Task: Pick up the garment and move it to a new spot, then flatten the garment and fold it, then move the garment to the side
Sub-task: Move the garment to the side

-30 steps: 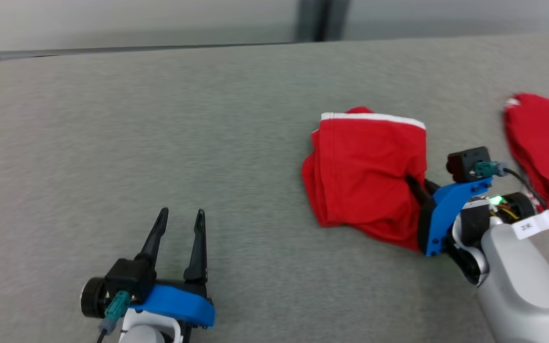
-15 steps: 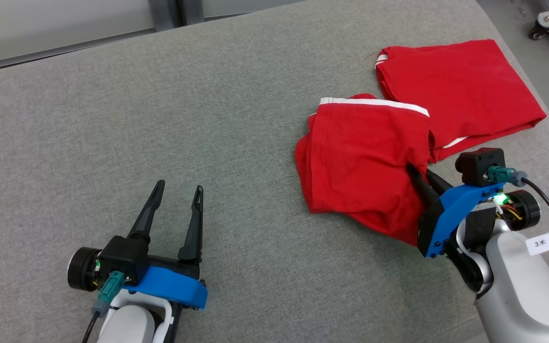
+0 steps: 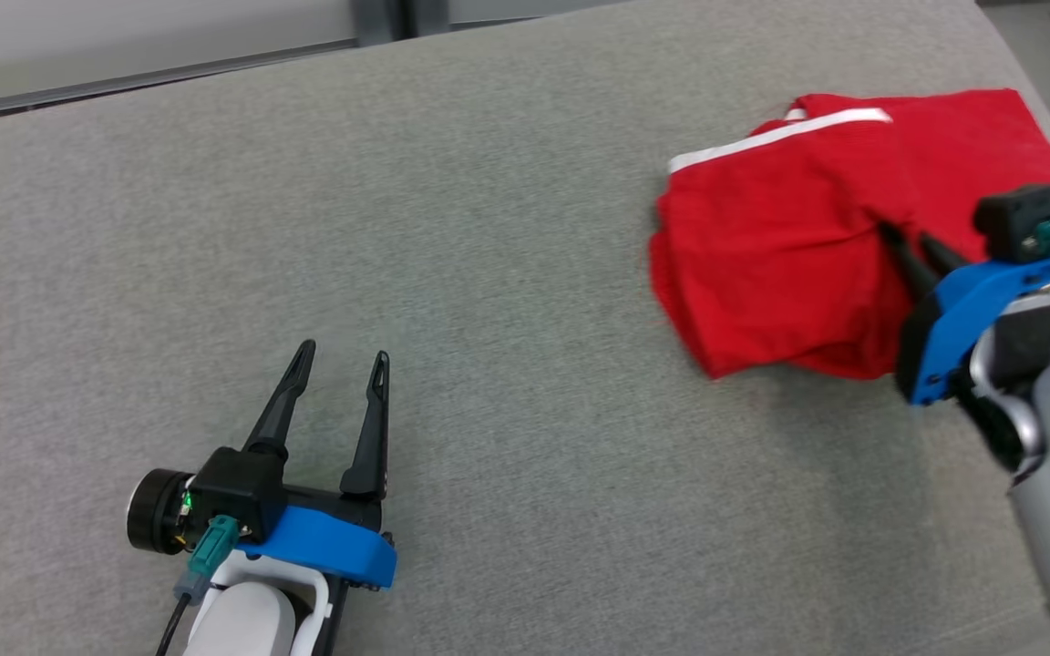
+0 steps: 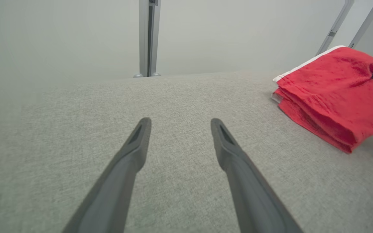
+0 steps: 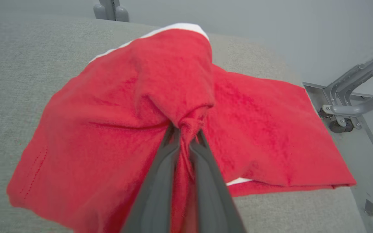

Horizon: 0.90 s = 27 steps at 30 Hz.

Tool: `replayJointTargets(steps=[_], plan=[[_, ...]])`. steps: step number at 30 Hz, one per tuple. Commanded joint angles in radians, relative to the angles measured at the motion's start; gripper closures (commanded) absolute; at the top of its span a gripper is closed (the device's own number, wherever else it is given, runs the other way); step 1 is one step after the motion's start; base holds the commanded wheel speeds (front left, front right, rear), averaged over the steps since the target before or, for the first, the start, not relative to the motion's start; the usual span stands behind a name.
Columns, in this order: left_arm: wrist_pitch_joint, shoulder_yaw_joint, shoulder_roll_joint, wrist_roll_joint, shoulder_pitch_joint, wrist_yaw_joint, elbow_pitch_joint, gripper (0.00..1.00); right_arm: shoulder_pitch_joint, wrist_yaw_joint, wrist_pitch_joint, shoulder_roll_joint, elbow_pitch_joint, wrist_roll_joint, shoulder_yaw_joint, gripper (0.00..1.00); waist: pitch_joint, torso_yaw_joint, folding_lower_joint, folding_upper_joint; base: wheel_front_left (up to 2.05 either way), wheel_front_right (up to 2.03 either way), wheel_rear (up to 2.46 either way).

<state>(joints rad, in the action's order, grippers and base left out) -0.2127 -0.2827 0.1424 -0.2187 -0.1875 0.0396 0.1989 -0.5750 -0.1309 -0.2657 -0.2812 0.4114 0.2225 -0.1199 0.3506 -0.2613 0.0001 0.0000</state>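
Note:
The garment [image 3: 762, 255] is a folded red piece with a white band, lying at the right of the grey padded table [image 3: 488, 273]. My right gripper [image 3: 899, 239] is shut on a bunched fold at its near right edge. The right wrist view shows the cloth [image 5: 108, 123] pinched between my right gripper's [image 5: 186, 127] fingers, which lift it into a peak. The garment partly overlaps a second flat red garment [image 5: 270, 129] near the table's right edge. My left gripper [image 3: 343, 353] rests open at the lower left, nothing between its fingers [image 4: 134, 145]. From the left wrist the garment [image 4: 329, 103] lies to the right.
The table's right edge [image 3: 1049, 109] runs close behind the second red garment [image 3: 972, 137]. A grey wheeled metal frame [image 5: 345, 106] stands on the floor beyond it. A grey post [image 4: 148, 35] rises behind the table's far edge.
The head camera has shifted. My right gripper has carried the folded garment rightward until it overlaps the second red garment. The left gripper has moved but stayed open.

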Motion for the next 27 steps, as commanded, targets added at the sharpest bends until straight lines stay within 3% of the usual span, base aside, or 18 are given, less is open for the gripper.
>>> replayJointTargets(steps=[1,11,22,23,24,25,27], plan=[[-0.001,-0.002,0.001,0.001,-0.004,-0.005,0.0,0.0,-0.021,0.0,-0.012,-0.026,0.009,0.003,0.009,1.0,0.011,0.023,-0.0001,0.0,0.0,0.0,0.0],[-0.006,-0.006,0.01,0.0,0.002,-0.016,-0.008,0.0,-0.065,0.0,-0.097,-0.259,0.073,0.012,0.098,1.0,0.035,0.136,-0.0001,0.0,0.0,0.0,0.0],[0.006,-0.024,0.022,0.001,0.009,-0.022,-0.03,0.0,-0.124,0.001,-0.065,-0.337,0.139,-0.089,0.181,1.0,0.059,0.178,-0.0001,0.0,0.0,0.0,0.0],[0.007,-0.026,0.023,0.002,0.008,-0.022,-0.032,0.0,-0.129,0.0,-0.054,-0.334,0.146,-0.108,0.19,0.92,0.061,0.179,-0.0001,0.0,0.0,0.0,0.0],[0.008,-0.027,0.023,0.002,0.008,-0.023,-0.032,0.0,-0.133,0.0,-0.043,-0.328,0.154,-0.127,0.199,0.6,0.062,0.179,-0.0001,0.0,0.0,0.0,0.0],[0.007,-0.029,0.024,0.002,0.008,-0.024,-0.031,0.0,-0.139,0.0,-0.03,-0.319,0.161,-0.147,0.208,0.0,0.063,0.179,-0.0001,0.0,0.0,0.0,0.0],[0.009,-0.032,0.023,0.002,0.009,-0.027,-0.03,0.0,-0.142,0.0,-0.01,-0.298,0.18,-0.171,0.226,0.0,0.063,0.177,-0.0001,0.0,0.0,0.0,0.0]])
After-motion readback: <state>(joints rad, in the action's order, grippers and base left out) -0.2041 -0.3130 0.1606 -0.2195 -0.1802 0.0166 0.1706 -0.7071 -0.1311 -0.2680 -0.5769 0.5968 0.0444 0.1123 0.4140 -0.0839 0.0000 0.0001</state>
